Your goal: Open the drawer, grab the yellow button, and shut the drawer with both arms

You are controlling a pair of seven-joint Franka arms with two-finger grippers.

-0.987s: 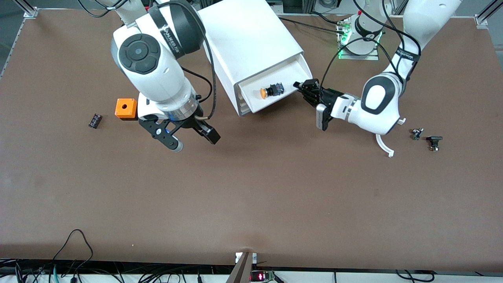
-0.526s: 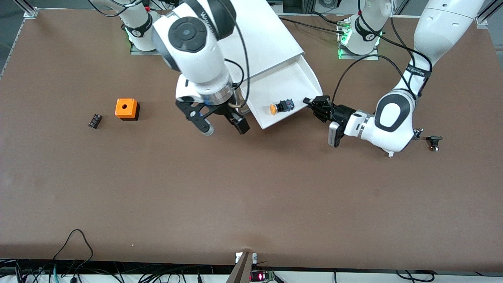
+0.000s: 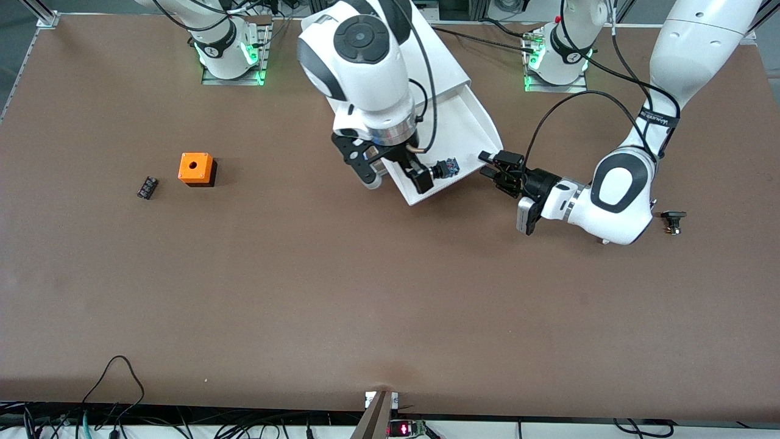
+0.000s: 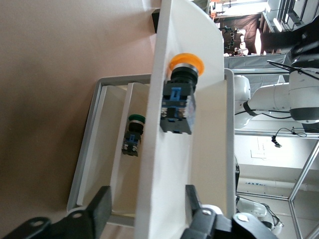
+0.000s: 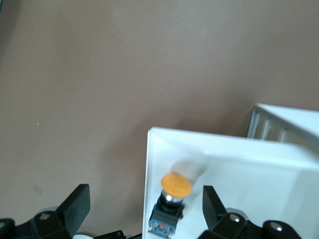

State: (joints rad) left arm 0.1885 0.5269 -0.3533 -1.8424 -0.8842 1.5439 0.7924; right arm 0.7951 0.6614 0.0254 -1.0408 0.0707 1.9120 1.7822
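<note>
Since half a second ago the right gripper [image 3: 395, 175] has swung from over the bare table to over the open end of the drawer [image 3: 463, 131], and the left gripper [image 3: 498, 167] has drawn a touch farther from the cabinet [image 3: 414, 55], the drawer sliding out with it. In the front view the right gripper's fingers [image 3: 420, 180] stand spread apart, one over the drawer's front corner and covering the cap of the button [image 3: 443, 168], the other over the table just beside the drawer; only the button's dark and blue body shows past them. The right wrist view shows the button [image 5: 171, 199] whole, orange cap up, lying in the drawer [image 5: 224, 159] between the two spread fingers [image 5: 75, 206], nearer one of them and touched by neither. The left gripper's fingers [image 4: 97, 214] sit either side of the drawer's front edge [image 4: 149, 189]; whether they press on it cannot be told. The left wrist view also shows a second, green-capped button [image 4: 133, 134] in a lower compartment, small and in plain sight. Well apart from both grippers, toward the right arm's end of the table, lie one orange cube [image 3: 195, 168] and one small black part [image 3: 147, 186]; one dark part [image 3: 673, 221] rests toward the left arm's end, and anything else there is hidden by the left arm. Two arms, two buttons, one cabinet.
</note>
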